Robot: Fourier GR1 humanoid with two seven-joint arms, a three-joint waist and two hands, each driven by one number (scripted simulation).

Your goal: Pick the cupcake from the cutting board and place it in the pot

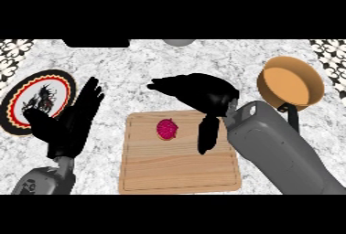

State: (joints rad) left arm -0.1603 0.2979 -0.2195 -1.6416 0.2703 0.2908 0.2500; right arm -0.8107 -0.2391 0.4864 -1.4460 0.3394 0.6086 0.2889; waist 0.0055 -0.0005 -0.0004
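Note:
A pink cupcake [167, 129] sits on the upper middle of the wooden cutting board [179, 171]. My right hand [199, 93] hovers over the board's far edge, just above and to the right of the cupcake. Its fingers are relaxed and spread toward the left, the thumb hangs down beside the cupcake, and it holds nothing. The orange pot [290, 83] with a black handle stands at the far right, beyond my right forearm. My left hand [67, 121] rests open at the left, fingers up, clear of the board.
A patterned round plate [34, 98] with a dark rim lies at the far left, partly behind my left hand. A dark object [96, 43] and a grey rounded object [179, 42] sit at the counter's back edge. The counter [223, 59] is marbled grey.

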